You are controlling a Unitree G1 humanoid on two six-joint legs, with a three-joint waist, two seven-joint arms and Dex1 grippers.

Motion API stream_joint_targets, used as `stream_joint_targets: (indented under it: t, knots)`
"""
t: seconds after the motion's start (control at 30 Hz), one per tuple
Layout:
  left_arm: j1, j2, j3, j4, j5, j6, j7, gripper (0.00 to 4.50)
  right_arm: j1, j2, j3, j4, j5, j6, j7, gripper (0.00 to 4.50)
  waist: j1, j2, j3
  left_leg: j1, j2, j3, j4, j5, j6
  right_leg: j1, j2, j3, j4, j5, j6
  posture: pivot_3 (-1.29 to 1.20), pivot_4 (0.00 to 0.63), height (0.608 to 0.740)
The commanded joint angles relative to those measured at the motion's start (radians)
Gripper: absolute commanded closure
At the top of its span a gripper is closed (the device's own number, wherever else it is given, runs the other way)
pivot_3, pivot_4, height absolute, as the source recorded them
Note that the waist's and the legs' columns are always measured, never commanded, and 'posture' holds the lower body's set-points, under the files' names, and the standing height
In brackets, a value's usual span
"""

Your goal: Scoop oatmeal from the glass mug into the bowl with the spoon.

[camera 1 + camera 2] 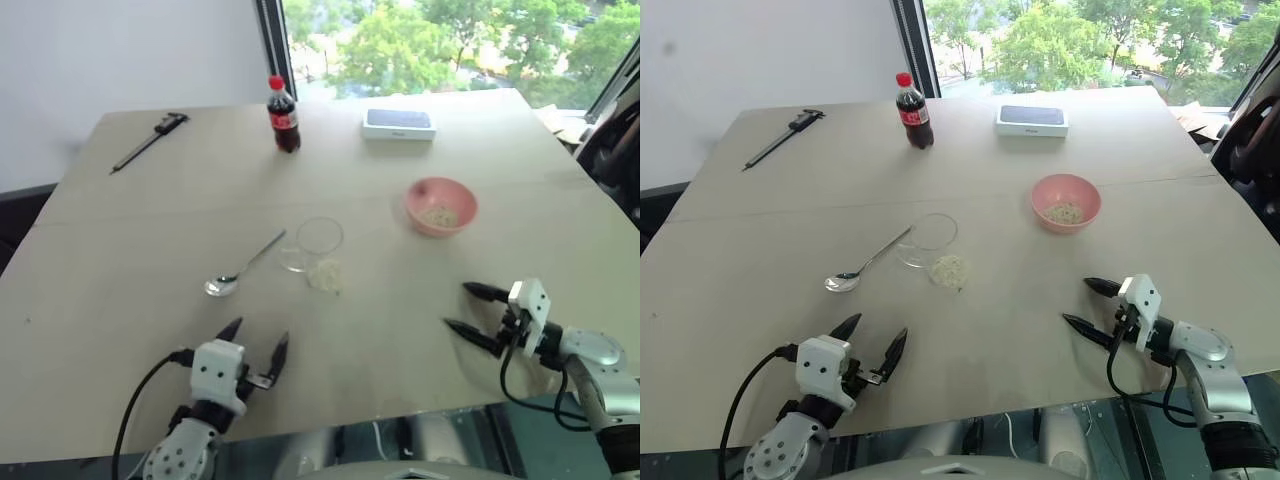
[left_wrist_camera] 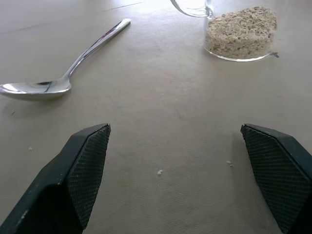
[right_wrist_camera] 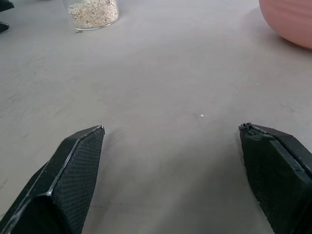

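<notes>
The glass mug (image 1: 312, 243) stands near the middle of the table with a low heap of oatmeal (image 1: 325, 273) in its bottom. Just left of it the spoon (image 1: 240, 268) lies flat, its oval end toward me. The pink bowl (image 1: 440, 206) sits to the right and farther back, with a little oatmeal inside. My left gripper (image 1: 259, 336) hovers open near the front edge, short of the spoon and mug, holding nothing. My right gripper (image 1: 459, 307) is open and empty at the front right, pointing left, nearer than the bowl.
A cola bottle (image 1: 283, 115) stands at the back centre. A flat white box with a dark top (image 1: 399, 124) lies to its right, and a dark caliper (image 1: 150, 140) at the back left. The table's front edge (image 1: 330, 425) runs just under both grippers.
</notes>
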Motion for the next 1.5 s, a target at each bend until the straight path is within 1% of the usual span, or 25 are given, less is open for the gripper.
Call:
stream_joint_targets:
  t: [0.03,0.17,0.27,0.4,0.47,0.6,0.77,0.9,1.07,1.13,1.23,1.33,1.43,1.47,1.5]
  knots:
    - [-0.005,-0.015,0.003,-0.002,0.009,0.064,0.033,0.0,0.006,0.01,0.021,0.042,-0.021,0.001,0.003,0.04,0.0,0.0,0.0,0.0,0.0,0.0,0.0,0.0,0.0,0.0,0.0,0.0,0.0,0.0,0.0,0.0,0.15,0.74]
    - [-0.025,-0.003,0.022,-0.043,0.028,0.099,0.049,0.0,0.013,0.009,0.029,0.013,0.001,0.003,0.032,0.04,-0.001,-0.001,0.0,0.001,0.001,0.0,0.0,0.0,0.0,0.001,0.001,0.0,0.001,0.0,0.0,0.0,0.15,0.74]
    - [-0.054,0.024,0.056,-0.095,0.017,0.168,0.053,0.0,0.029,-0.006,0.046,-0.044,0.013,0.011,0.069,0.04,0.0,-0.002,0.001,0.0,0.001,-0.001,0.0,0.0,-0.001,0.0,0.002,-0.001,0.002,0.0,0.0,0.0,0.15,0.74]
    - [-0.144,0.081,0.141,-0.16,-0.042,0.327,0.052,0.0,0.041,-0.028,0.066,-0.173,0.046,0.065,0.093,0.04,-0.001,-0.002,0.007,-0.002,0.001,-0.002,0.0,0.001,-0.001,-0.001,0.003,-0.002,0.001,0.0,-0.001,0.0,0.15,0.74]
    - [-0.205,0.119,0.192,-0.178,-0.088,0.411,0.04,0.0,0.032,-0.036,0.068,-0.246,0.071,0.11,0.083,0.04,0.0,-0.003,0.013,-0.003,0.001,-0.002,0.0,0.001,-0.002,-0.002,0.003,-0.002,0.001,0.003,-0.004,0.0,0.15,0.74]
    - [-0.322,0.207,0.252,-0.147,-0.159,0.53,-0.013,0.0,0.0,-0.036,0.076,-0.328,0.087,0.166,0.059,0.04,0.0,-0.001,0.017,-0.004,-0.001,-0.002,0.0,0.002,-0.003,-0.004,0.002,-0.002,0.001,0.003,-0.003,0.0,0.15,0.74]
    - [-0.467,0.31,0.271,-0.053,-0.21,0.608,-0.093,0.0,-0.021,-0.026,0.083,-0.365,0.09,0.198,0.034,0.04,0.0,-0.001,0.018,-0.005,-0.002,-0.003,0.0,0.004,-0.008,-0.004,0.002,-0.003,0.001,0.005,-0.001,0.0,0.15,0.74]
    - [-0.548,0.376,0.255,0.033,-0.204,0.628,-0.147,0.0,-0.017,-0.023,0.079,-0.354,0.078,0.18,0.026,0.04,0.0,-0.001,0.018,-0.006,-0.002,-0.003,0.0,0.003,-0.009,-0.006,0.002,-0.002,0.001,0.005,-0.001,0.0,0.15,0.74]
    - [-0.661,0.461,0.197,0.219,-0.166,0.641,-0.223,0.0,-0.015,-0.014,0.077,-0.361,0.078,0.174,0.008,0.04,0.0,-0.001,0.018,-0.014,-0.003,-0.003,0.0,0.004,-0.01,-0.014,0.002,-0.002,0.002,0.006,-0.002,0.0,0.15,0.74]
    - [-0.709,0.483,0.154,0.313,-0.145,0.629,-0.265,0.0,-0.016,-0.011,0.077,-0.363,0.078,0.172,0.005,0.04,0.0,-0.001,0.018,-0.017,-0.003,-0.003,0.0,0.005,-0.012,-0.018,0.002,-0.002,0.003,0.006,-0.003,0.0,0.15,0.74]
    - [-0.813,0.522,0.033,0.499,-0.094,0.588,-0.399,0.0,-0.014,-0.01,0.08,-0.382,0.081,0.175,-0.001,0.04,0.004,-0.002,0.018,-0.017,-0.003,-0.003,0.0,0.006,-0.012,-0.018,0.002,-0.003,0.003,0.006,-0.003,0.0,0.15,0.74]
    - [-0.884,0.538,-0.033,0.606,-0.063,0.544,-0.487,0.0,-0.007,-0.012,0.079,-0.406,0.085,0.181,-0.012,0.04,0.005,0.003,0.016,-0.016,-0.004,-0.003,0.001,0.006,-0.013,-0.017,0.002,-0.003,0.004,0.007,-0.003,0.0,0.15,0.74]
    - [-0.932,0.554,-0.083,0.684,-0.032,0.525,-0.564,0.87,-0.002,-0.013,0.075,-0.42,0.085,0.185,-0.023,0.0,0.006,0.003,0.015,-0.015,-0.004,-0.003,0.002,0.007,-0.014,-0.016,0.002,-0.002,0.006,0.007,-0.003,0.0,0.15,0.74]
    - [-0.938,0.564,-0.096,0.702,-0.024,0.52,-0.59,1.27,0.001,-0.013,0.074,-0.427,0.086,0.186,-0.028,0.0,0.006,0.003,0.015,-0.015,-0.005,-0.003,0.003,0.007,-0.014,-0.016,0.002,-0.002,0.008,0.007,-0.003,0.0,0.15,0.74]
    - [-0.941,0.571,-0.103,0.715,-0.017,0.517,-0.61,1.78,0.004,-0.013,0.074,-0.433,0.086,0.188,-0.033,0.0,0.004,0.003,0.015,-0.015,-0.005,-0.003,0.004,0.007,-0.014,-0.016,0.002,-0.002,0.011,0.007,-0.003,0.0,0.15,0.74]
